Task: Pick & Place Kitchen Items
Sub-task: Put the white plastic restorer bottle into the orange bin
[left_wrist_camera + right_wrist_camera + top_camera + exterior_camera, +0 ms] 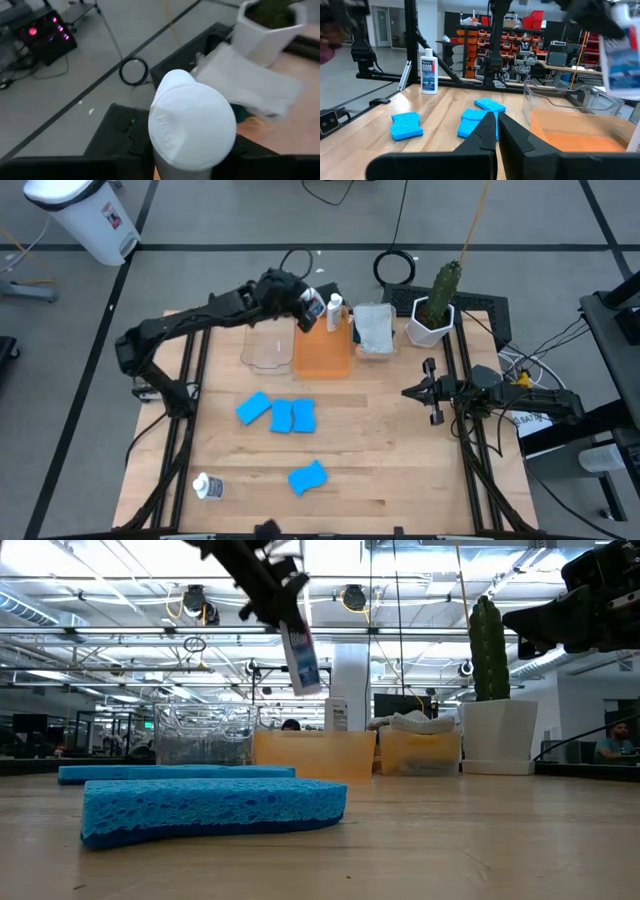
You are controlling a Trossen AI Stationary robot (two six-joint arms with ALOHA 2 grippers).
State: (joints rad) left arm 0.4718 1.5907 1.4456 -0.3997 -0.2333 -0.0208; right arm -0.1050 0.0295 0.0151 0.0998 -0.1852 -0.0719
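Held bottle: we saw the left pincer [305,305] clamped on a white labelled bottle [301,657], carried in the air above the orange bin [322,352] at the far side of the table [400,450].
Already placed: a second bottle [334,312] stood upright at the far edge of the orange bin, and a pale folded cloth [374,327] lay in the smaller bin [377,351] to its right — we could not tell what else was inside.
Left to do: four blue sponges [280,415] lay on the open table, and another bottle [208,487] stood upright near the front left.
Right pincer [434,392]: fully closed, empty, waiting at the right side.
Progress: we judged it under halfway — the held bottle had not yet been released.
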